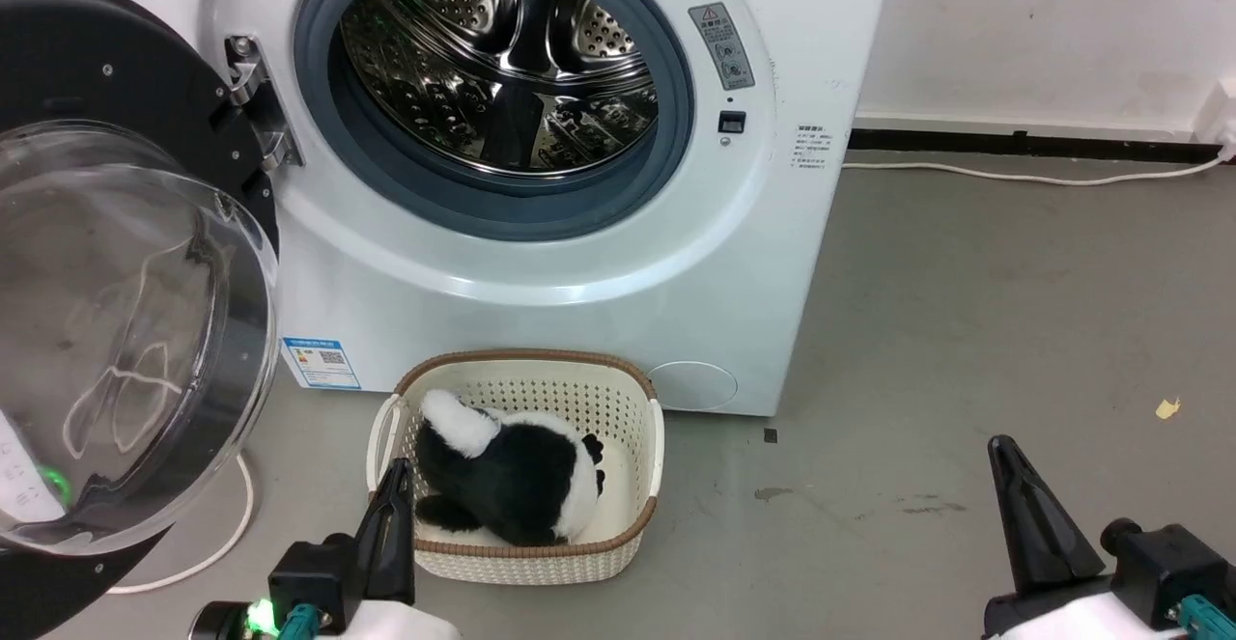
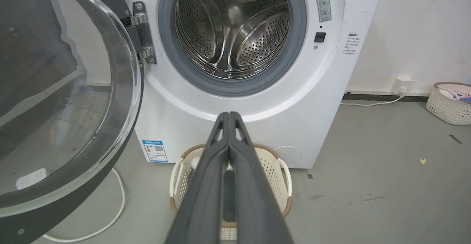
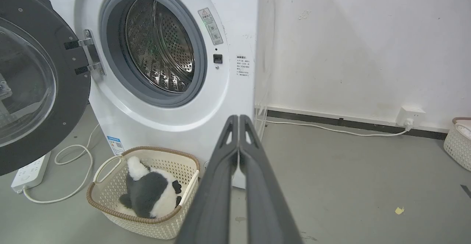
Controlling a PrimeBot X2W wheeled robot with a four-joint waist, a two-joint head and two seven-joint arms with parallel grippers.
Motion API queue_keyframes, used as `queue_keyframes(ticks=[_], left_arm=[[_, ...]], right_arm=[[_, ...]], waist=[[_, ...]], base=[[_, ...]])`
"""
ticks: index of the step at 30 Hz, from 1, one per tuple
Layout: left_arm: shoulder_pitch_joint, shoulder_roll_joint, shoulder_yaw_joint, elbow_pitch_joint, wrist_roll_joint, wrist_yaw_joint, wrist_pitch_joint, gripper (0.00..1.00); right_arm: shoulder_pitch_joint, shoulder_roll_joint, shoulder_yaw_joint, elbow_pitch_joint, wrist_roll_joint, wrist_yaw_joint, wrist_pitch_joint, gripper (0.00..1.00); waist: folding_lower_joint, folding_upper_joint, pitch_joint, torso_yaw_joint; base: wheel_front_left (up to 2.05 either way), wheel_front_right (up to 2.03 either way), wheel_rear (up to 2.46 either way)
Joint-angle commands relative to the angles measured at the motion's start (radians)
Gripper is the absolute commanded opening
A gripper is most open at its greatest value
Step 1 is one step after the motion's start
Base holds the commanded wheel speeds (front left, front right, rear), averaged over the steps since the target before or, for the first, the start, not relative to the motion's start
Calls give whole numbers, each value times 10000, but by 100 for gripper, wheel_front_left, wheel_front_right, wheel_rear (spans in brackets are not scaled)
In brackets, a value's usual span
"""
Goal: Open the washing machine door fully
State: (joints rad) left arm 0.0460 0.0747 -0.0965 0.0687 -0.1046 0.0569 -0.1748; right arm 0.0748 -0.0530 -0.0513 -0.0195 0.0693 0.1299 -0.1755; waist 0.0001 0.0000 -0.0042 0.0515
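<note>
- Drift — the large round black-ringed glass washing machine door (image 1: pixel 116 331) hangs wide open left of the steel drum (image 1: pixel 502 70), unheld; it might swing back.
- Clearance — left gripper (image 1: pixel 396 486) and right gripper (image 1: pixel 1009 461) sit low, fingers pinched together, empty; a careless sweep could clip the cream perforated basket (image 1: pixel 531 551).
</note>
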Motion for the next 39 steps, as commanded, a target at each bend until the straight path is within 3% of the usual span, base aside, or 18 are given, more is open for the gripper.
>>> queue_keyframes(ticks=[1, 39], left_arm=[[-122, -53, 61, -66, 104, -72, 73, 0], [-275, -140, 470, -347, 530, -296, 830, 0]], right_arm=[[-111, 10, 33, 21, -108, 3, 74, 0], [-399, 18, 250, 99, -372, 5, 834, 0]], waist=[[0, 0, 1, -13], [-1, 0, 19, -240]], base=[[0, 0, 0], [0, 0, 0]])
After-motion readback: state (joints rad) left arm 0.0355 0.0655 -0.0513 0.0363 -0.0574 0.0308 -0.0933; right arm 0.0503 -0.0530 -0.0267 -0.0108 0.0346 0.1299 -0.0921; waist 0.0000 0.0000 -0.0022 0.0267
